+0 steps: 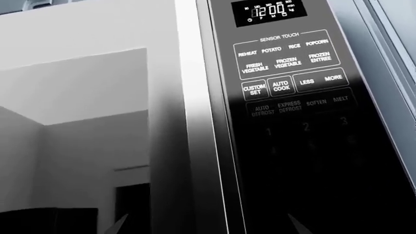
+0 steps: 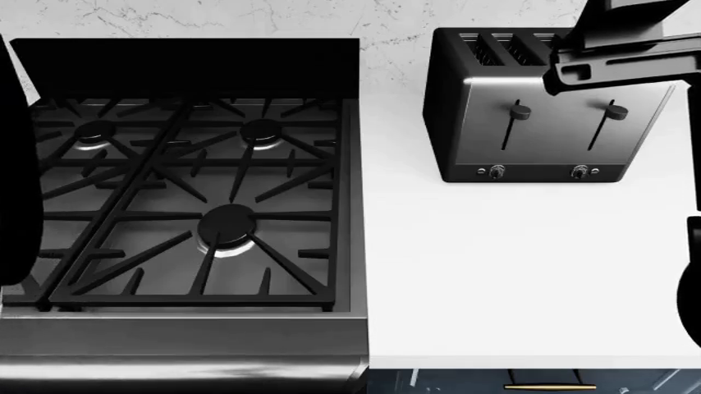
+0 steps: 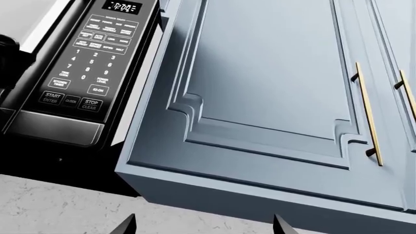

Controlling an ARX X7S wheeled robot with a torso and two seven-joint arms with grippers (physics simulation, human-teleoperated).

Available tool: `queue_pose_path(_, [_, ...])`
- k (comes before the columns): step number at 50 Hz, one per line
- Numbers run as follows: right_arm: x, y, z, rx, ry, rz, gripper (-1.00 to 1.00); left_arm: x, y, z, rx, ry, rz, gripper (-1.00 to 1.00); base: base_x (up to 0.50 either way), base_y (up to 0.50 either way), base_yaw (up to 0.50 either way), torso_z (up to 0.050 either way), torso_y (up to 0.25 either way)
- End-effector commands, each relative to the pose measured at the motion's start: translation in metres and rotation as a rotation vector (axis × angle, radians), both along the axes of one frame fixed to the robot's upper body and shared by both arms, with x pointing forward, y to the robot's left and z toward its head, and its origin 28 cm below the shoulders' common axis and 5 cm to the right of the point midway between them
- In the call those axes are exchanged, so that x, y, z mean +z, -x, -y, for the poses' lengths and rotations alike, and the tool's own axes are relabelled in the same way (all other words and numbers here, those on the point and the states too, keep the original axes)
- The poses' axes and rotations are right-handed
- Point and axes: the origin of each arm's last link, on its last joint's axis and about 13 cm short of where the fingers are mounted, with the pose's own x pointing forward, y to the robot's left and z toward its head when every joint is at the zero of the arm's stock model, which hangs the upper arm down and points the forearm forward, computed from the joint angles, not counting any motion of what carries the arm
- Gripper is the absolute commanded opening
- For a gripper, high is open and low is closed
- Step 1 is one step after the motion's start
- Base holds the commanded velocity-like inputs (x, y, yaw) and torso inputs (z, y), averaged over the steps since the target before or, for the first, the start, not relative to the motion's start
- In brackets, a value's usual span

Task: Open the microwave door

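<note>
The microwave fills the left wrist view: its glossy, mirror-like door (image 1: 97,122) beside a silver edge strip (image 1: 201,122), and the black touch panel (image 1: 286,97) with its display reading 12:00. The door looks flush with the panel. My left gripper (image 1: 208,228) is open just in front of that strip, one fingertip before the door and one before the panel, with nothing between them. In the right wrist view the same control panel (image 3: 85,63) is up and to the side. My right gripper (image 3: 204,226) is open and empty, over marble wall. The head view does not show the microwave.
A blue cabinet door (image 3: 273,73) with gold bar handles (image 3: 367,112) adjoins the microwave. Below, a steel toaster (image 2: 547,107) stands on the white counter (image 2: 515,271) beside a gas stove. My right arm (image 2: 625,57) rises past the toaster, my left arm (image 2: 11,164) at the stove's edge.
</note>
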Motion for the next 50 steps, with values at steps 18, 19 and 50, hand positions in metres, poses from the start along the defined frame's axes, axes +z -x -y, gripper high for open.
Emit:
queue_pose_path(18, [-0.002,-0.002,0.003,-0.009,-0.005,0.002,1.0,0.001,-0.022,0.009,0.03,-0.035,-0.033,1.0,0.0,0.0,0.0,0.0,0.0])
queue_pose_path(19, [-0.002,-0.002,0.003,-0.009,-0.005,0.002,1.0,0.0,-0.023,0.009,0.031,-0.036,-0.035,1.0,0.0,0.0,0.0,0.0,0.0])
queue_pose_path(50, [-0.002,0.0,0.004,-0.015,-0.003,0.002,1.0,-0.001,-0.033,0.004,0.051,-0.028,-0.065,1.0,0.0,0.0,0.0,0.0,0.0])
